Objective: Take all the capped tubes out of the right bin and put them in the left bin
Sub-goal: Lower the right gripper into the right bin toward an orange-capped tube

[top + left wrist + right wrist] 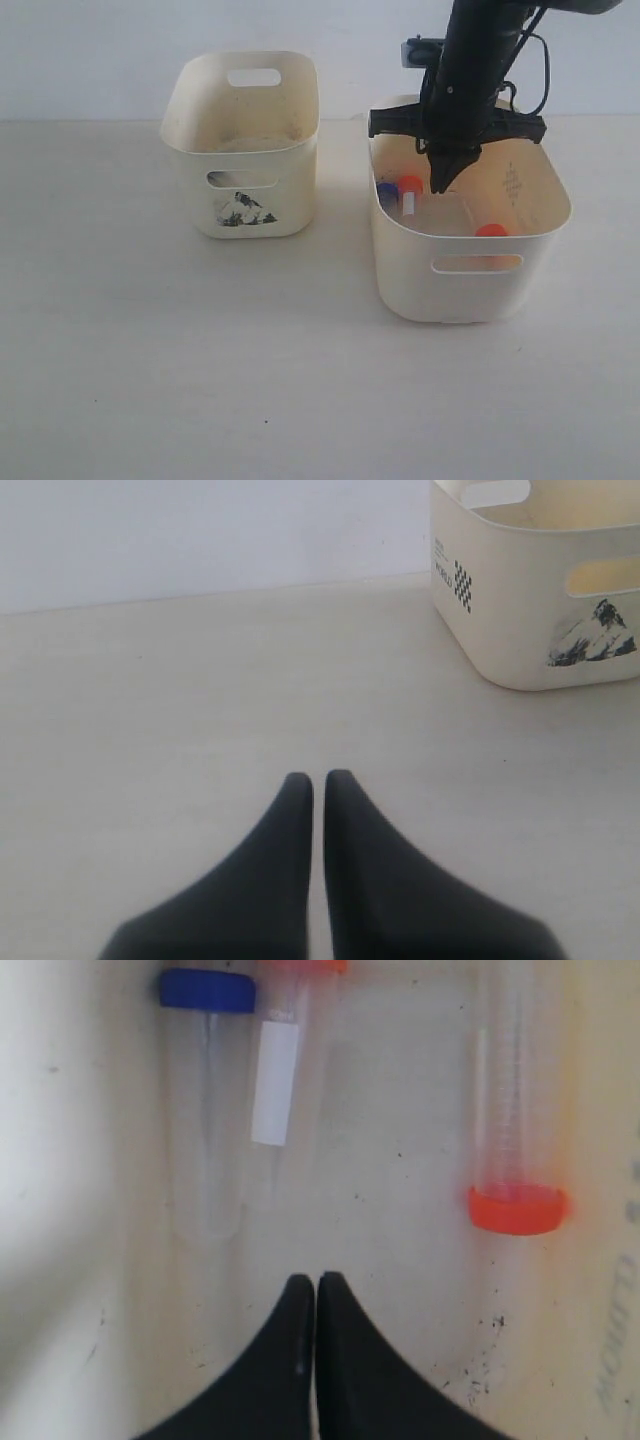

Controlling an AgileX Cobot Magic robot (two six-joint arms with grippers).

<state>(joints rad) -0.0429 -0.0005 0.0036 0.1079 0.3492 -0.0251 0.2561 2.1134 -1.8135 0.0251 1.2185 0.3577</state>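
My right gripper (438,186) (317,1280) hangs shut and empty inside the right bin (470,290), above its floor. On that floor lie a blue-capped tube (205,1100) (386,192), an orange-capped tube with a white label (282,1070) (409,190), and another orange-capped tube (515,1140) (490,231) near the bin's front wall. The left bin (245,175) (540,590) with its mountain sticker stands on the table to the left. My left gripper (318,777) is shut over bare table, beside the left bin and apart from it; the exterior view does not show it.
The white table (200,360) runs wide in front of both bins, with a gap (345,220) between them. A pale wall (100,50) stands behind. The right arm (480,60) comes down from above into the right bin.
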